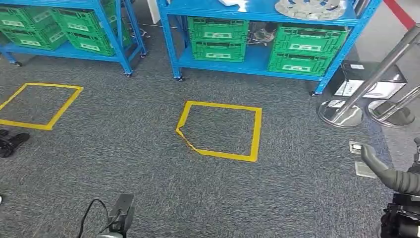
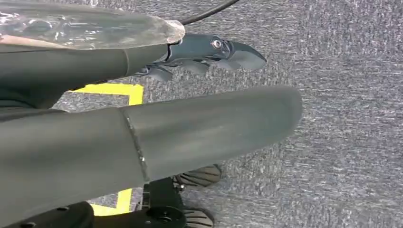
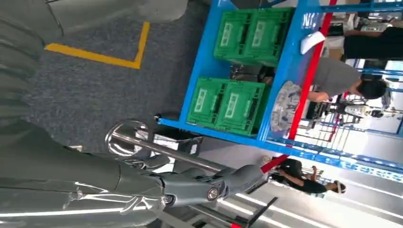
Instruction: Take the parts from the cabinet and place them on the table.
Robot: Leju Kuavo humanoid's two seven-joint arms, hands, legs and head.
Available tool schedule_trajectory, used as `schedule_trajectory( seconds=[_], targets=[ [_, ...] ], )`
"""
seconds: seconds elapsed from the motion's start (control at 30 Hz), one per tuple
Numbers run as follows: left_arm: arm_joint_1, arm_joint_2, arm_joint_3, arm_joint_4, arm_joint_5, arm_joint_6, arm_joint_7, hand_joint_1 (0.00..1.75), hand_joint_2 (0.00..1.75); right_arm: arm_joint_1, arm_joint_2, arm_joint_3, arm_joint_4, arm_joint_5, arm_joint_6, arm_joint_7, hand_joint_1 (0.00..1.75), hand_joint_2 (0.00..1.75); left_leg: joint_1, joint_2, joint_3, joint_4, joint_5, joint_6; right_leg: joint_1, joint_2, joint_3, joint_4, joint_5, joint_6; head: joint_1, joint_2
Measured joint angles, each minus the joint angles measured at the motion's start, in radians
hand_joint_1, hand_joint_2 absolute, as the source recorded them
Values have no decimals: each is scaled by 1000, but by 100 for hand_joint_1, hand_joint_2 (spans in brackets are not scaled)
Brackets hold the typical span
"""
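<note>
Right robot hand (image 1: 391,173) sits low at the right edge of the head view, thumb sticking up, holding nothing; fingers extended and slightly apart in the right wrist view (image 3: 209,183). Left robot hand (image 2: 204,52) hangs over the grey carpet floor (image 1: 124,148), fingers straight out and loosely spread, nothing in them.

Task part: flat grey perforated round metal part (image 1: 311,7) lies on the upper shelf of the blue metal shelving rack (image 1: 257,57) straight ahead, well apart from both hands, up and left of the right hand. Same part is seen edge-on in the right wrist view (image 3: 285,105). A white object (image 1: 236,4) lies on that same shelf, left of the part; too cropped to identify.

Arms: both down at the robot's sides, hands well above the floor, neither close to the rack.

Counts:
- 2 blue racks; second blue rack (image 1: 119,29) at left.
- 4 green plastic crates (image 1: 218,37) on the near rack's lower shelf, two stacks of two.
- 2 yellow tape squares on the carpet: one (image 1: 220,130) in front of the near rack, one (image 1: 39,105) at left.
- 2 chrome stanchion bases (image 1: 341,113) at right, beside a dark box (image 1: 369,79) with a white label.
- 3 people behind the rack in the right wrist view, one in a grey shirt (image 3: 335,76).
</note>
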Motion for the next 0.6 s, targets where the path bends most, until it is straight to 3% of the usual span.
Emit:
schedule_trajectory(
  seconds=[0.1, 0.13, 0.17, 0.27, 0.3, 0.33, 0.37, 0.43, 0.47, 0.5, 0.53, 0.57, 0.6],
  targets=[
    [-1, 1, 0, 0, -1, 0, 1, 0, 0, 0, 2, -1, 0, 0, 1, 0, 0, 175, -3, 0, -1, -7, 1, 12, -3, 0, 2, -9, 3, 11, 0, 0],
    [-3, 0, 0, 0, -1, 0, 2, 0, 0, 0, 2, -2, -1, 0, 1, -1, 0, 175, 7, 0, 10, -26, 10, 19, 3, 1, 0, -8, -1, 14, 1, 0],
    [-3, -1, 0, 0, -1, 0, 2, 0, 0, 1, 2, -3, 0, 0, 1, -1, 0, 175, 7, 2, 18, -37, 12, 22, -1, 0, -5, 14, -13, 17, 2, 0],
    [-4, -1, 0, 0, -1, 0, 4, 0, 0, 4, 2, -3, 2, 0, 3, -2, 0, 175, 6, 4, 21, -40, 12, 27, -3, 0, -136, 262, -119, 21, 9, 0],
    [-4, -1, 0, 0, 0, 0, 5, 0, 0, 7, 2, -3, 4, 0, 3, -2, 0, 175, 5, 4, 22, -39, 10, 28, -4, 0, -171, 319, -129, 23, 9, 0],
    [-3, -1, 0, 0, 1, 0, 5, 0, 0, 10, 2, -4, 6, -1, 4, -2, 0, 175, 5, 3, 24, -38, 7, 27, -6, 0, -182, 324, -111, 23, 9, 0],
    [-2, -2, 0, 0, 1, 0, 7, 0, 0, 10, 2, -4, 6, -1, 5, -2, 0, 175, 6, 1, 29, -37, 3, 25, -7, 0, -165, 276, -68, 22, 9, 0],
    [-1, -4, 0, 0, 2, 0, 7, 0, 0, 10, 2, -4, 6, -1, 6, -3, 0, 175, 11, -2, 44, -31, -12, 15, -9, -2, -83, 87, 45, 22, 10, 0],
    [0, -3, 0, 0, 2, 0, 8, 0, 0, 10, 2, -5, 7, -1, 6, -5, 0, 175, 10, -3, 44, -29, -20, 7, -9, -1, -58, 36, 45, 23, 12, 0],
    [-4, -2, 0, 0, 2, 0, 8, 0, 0, 8, 4, -4, 9, -1, 6, -5, 0, 175, 3, -3, 38, -18, -24, 1, -3, 0, -54, 17, 35, 19, 19, 0],
    [-4, -2, 0, 0, 2, 0, 8, 0, 0, 9, 4, -5, 10, -1, 6, -4, 0, 175, 4, -3, 31, -21, -21, -4, -7, 3, -56, 25, 32, 7, 15, 0],
    [-3, -2, 0, 0, 2, 0, 8, 0, 0, 12, 4, -6, 10, -1, 6, -6, 0, 175, 3, -3, 31, -22, -22, -8, -4, 5, -60, 24, 30, 3, 4, 0],
    [-3, -2, 0, 0, 1, 0, 7, 0, 0, 13, 4, -8, 10, -1, 6, -6, 0, 175, 4, -2, 35, -24, -23, -13, -3, 7, -61, 25, 27, -4, 3, 0]
  ],
)
